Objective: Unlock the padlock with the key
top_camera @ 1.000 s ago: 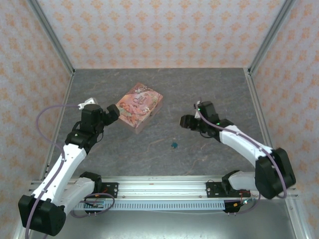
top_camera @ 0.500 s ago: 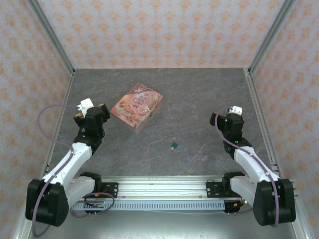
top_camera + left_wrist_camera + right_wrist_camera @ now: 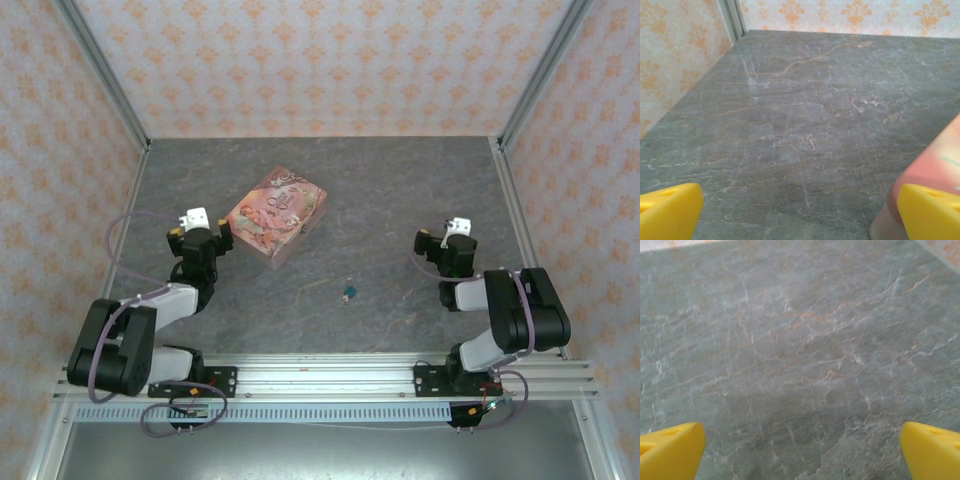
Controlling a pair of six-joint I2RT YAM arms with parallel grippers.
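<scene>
The padlock [image 3: 349, 292] is a tiny dark teal thing with a pale metal bit, lying alone on the grey table, near the front and a little right of centre. I cannot make out a separate key. My left gripper [image 3: 200, 240] sits folded back at the left, just left of the pink tin [image 3: 278, 213]. In the left wrist view it [image 3: 800, 215] is open, with bare table between its yellow fingertips [image 3: 667, 212]. My right gripper [image 3: 440, 250] is folded back at the right, well away from the padlock. In the right wrist view it [image 3: 800, 452] is open over bare table.
The pink illustrated tin's corner [image 3: 932, 167] shows by the left gripper's right fingertip. Patterned walls with metal posts [image 3: 100, 75] close in the table on three sides. Open grey table [image 3: 400, 190] lies between and beyond the two arms.
Both arms have folded up. The left gripper came away from the tin's side, and the right gripper withdrew from the middle to the right.
</scene>
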